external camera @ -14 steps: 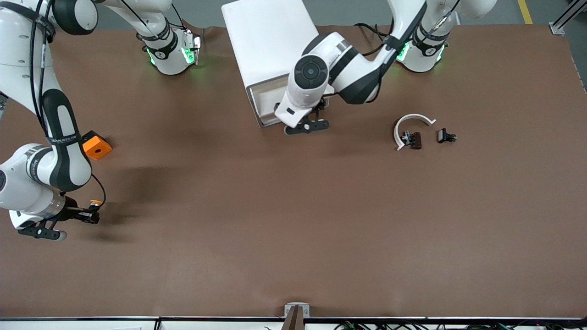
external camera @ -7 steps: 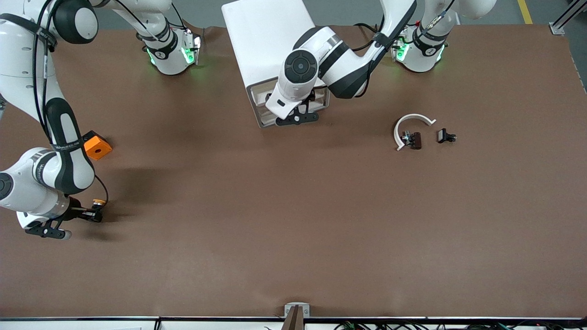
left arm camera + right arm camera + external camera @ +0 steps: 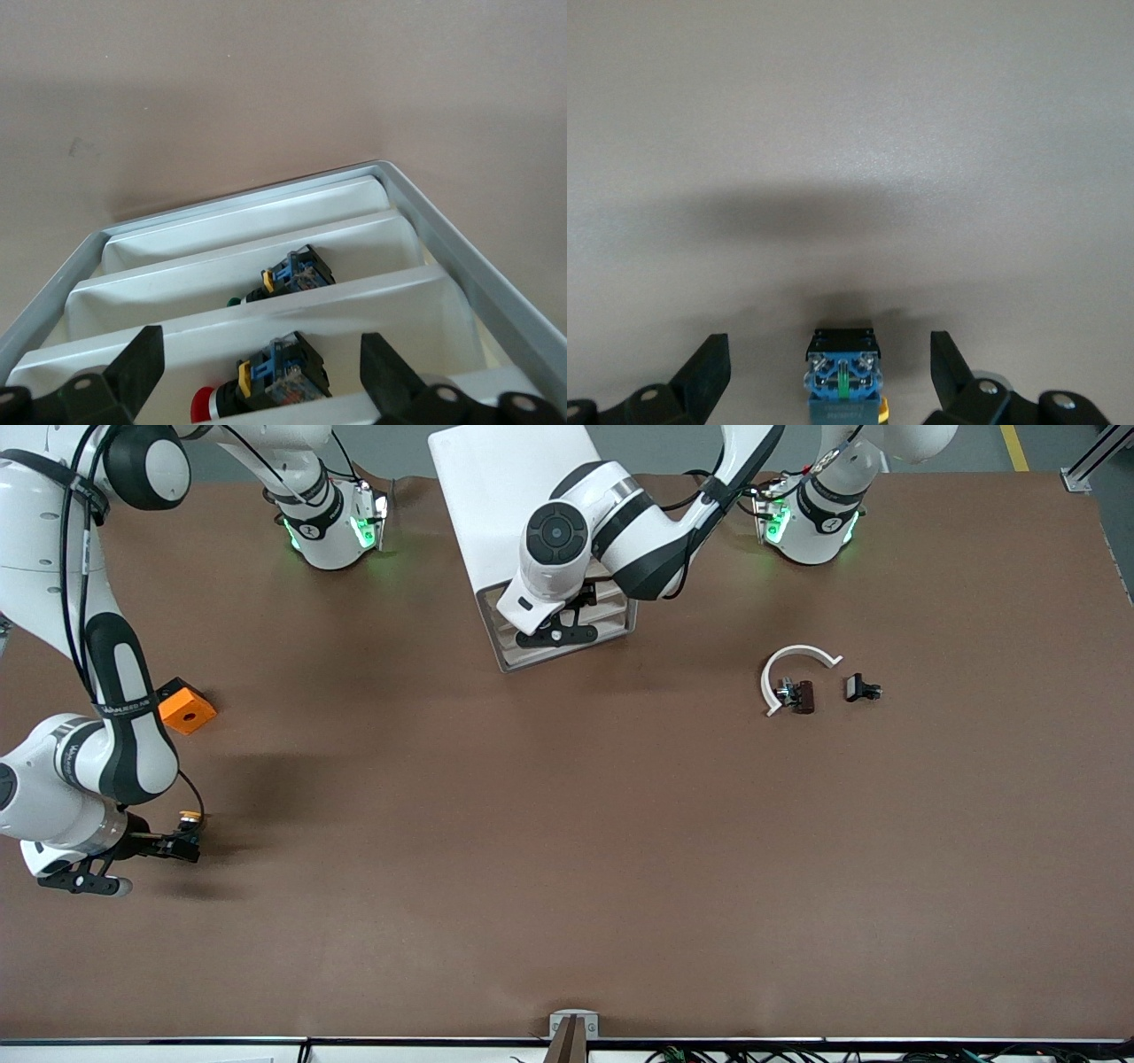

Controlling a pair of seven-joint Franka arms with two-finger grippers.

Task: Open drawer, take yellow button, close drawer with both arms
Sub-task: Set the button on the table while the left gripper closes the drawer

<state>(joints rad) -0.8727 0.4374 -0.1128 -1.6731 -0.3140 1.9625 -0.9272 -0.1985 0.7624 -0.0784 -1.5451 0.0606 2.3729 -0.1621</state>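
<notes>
A: Across the table (image 3: 567,850), the biggest thing is the white cabinet (image 3: 509,496) between the two bases. Its drawer (image 3: 505,657) is out, and the left gripper (image 3: 558,635) hangs over it, fingers apart, holding nothing.

B: Why there?

A: My guess: it's placed to push the drawer shut. The left wrist view shows white dividers with other push-buttons lying in the slots.

B: And the right gripper (image 3: 164,848)?

A: Low at the right arm's end, nearer the camera than the orange cube (image 3: 186,710). Its fingers stand wide, and the button (image 3: 843,376) sits on the table between them, touching neither, so it looks set down rather than held.

B: Anything else?

A: A white arc (image 3: 791,666) with dark clips (image 3: 797,695) toward the left arm's end.

B: Any writing?

A: A band of lettering on the right arm; I can't read it reliably.
</notes>
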